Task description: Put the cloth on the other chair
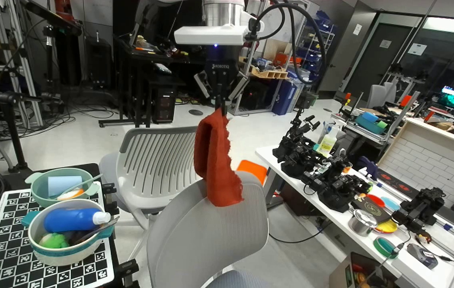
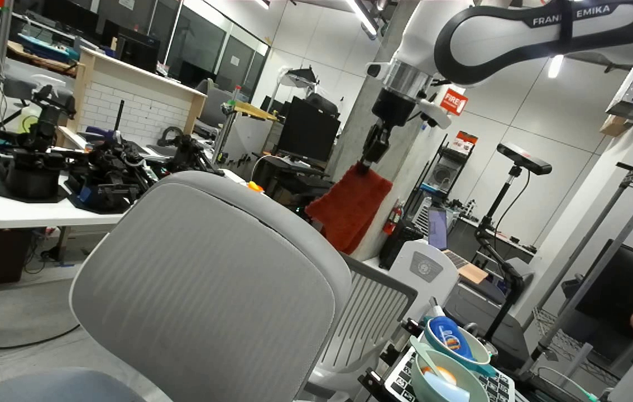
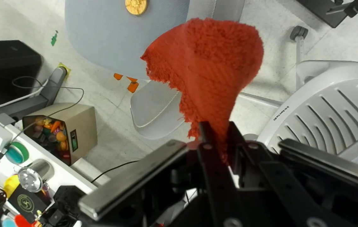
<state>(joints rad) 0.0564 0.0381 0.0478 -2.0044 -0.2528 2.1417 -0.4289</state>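
Cloth (image 1: 221,160) hanging near a solid-backed chair (image 1: 211,236) and a slatted chair (image 1: 163,164), upper end pinched in the jaws. For sound placement, centre it above the intended chair, lower until supported, then part the jaws slowly. Which chair is intended, and whether the cloth touches either, cannot be told; in the wrist view it hides part of the solid-backed chair.

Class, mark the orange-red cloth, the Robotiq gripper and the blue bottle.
Orange-red cloth (image 3: 210,64): in the wrist view, middle of the fabric.
Robotiq gripper (image 1: 220,109): in an exterior view, midway between the fingertips.
Blue bottle (image 1: 70,220): in an exterior view, side of its body.
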